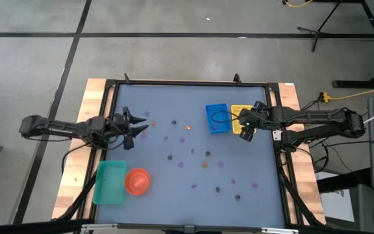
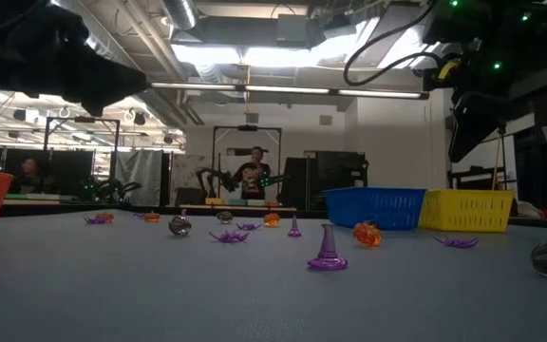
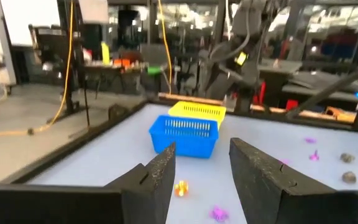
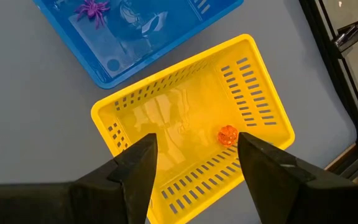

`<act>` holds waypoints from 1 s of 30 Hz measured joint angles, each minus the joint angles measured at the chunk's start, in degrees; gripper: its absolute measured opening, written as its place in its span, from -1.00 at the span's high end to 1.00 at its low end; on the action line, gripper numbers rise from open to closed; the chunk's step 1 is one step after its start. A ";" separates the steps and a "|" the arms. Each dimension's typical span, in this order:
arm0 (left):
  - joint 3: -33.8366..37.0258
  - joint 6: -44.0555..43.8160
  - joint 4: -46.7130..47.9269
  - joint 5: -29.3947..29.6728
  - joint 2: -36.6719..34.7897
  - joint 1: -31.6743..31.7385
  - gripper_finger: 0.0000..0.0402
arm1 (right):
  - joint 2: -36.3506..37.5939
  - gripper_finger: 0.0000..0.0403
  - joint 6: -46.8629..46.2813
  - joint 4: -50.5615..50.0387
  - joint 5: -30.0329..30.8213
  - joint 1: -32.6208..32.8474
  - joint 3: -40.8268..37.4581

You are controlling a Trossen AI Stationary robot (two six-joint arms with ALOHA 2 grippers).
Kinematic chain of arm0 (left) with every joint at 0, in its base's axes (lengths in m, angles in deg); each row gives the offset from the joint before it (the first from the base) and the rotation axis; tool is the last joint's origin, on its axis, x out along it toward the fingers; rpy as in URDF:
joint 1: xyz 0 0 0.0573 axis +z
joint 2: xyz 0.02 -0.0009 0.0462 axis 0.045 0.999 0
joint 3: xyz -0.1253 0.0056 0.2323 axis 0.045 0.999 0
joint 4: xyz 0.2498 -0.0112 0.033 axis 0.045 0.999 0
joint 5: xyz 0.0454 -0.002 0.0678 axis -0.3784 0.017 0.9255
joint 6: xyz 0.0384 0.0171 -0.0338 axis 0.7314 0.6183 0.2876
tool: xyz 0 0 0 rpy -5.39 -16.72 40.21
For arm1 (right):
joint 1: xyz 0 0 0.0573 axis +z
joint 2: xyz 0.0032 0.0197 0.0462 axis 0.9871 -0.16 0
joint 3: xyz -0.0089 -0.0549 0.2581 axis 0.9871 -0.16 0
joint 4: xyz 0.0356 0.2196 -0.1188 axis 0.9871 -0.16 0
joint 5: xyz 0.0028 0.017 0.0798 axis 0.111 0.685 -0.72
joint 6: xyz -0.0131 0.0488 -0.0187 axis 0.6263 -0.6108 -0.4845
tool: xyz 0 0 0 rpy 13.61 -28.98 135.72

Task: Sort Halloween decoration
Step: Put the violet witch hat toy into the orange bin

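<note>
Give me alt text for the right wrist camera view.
The right tool, open and empty, hangs above a yellow tray holding one orange decoration piece. Beside it on the grey table, a blue tray holds a purple spider piece.

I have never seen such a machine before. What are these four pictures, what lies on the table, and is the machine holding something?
It is a robot with two dark arms at a table. One picture looks down from above, one looks level across the table, and two come from cameras on the wrists. Small orange, purple and dark Halloween pieces lie scattered on the table. There are a blue tray, a yellow tray, a green tray and an orange bowl. The right gripper hangs open above the yellow tray, where one orange piece lies. The left gripper is open too. Neither holds anything.
</note>
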 joint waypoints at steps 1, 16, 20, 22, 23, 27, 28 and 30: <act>-0.62 -0.09 -0.04 0.29 1.56 -0.23 0.32 | 0.00 -0.11 0.00 0.00 0.02 0.00 0.00; -15.14 -5.22 0.57 4.47 29.12 -1.76 0.32 | 0.00 -0.11 0.00 0.63 0.00 0.02 0.00; -18.87 -8.89 2.15 4.45 36.72 -1.76 0.32 | 0.00 -0.11 0.00 0.63 0.00 0.00 0.00; -21.04 -10.58 3.47 4.45 40.58 -1.76 0.32 | 0.00 -0.11 0.00 0.63 0.00 0.00 0.00; -22.22 -11.18 4.70 4.45 42.43 -1.76 0.32 | 0.00 -0.11 0.00 0.63 0.00 0.01 0.00; -26.54 -13.34 9.44 4.41 49.86 -1.76 0.32 | 0.00 -0.11 0.00 0.65 0.00 0.00 0.00; -27.53 -13.50 10.27 4.38 51.53 -1.76 0.32 | 0.00 -0.11 0.00 0.63 0.00 0.02 0.00; -29.08 -13.53 12.02 4.36 54.48 -1.76 0.32 | 0.00 -0.11 0.00 0.63 0.00 0.02 0.00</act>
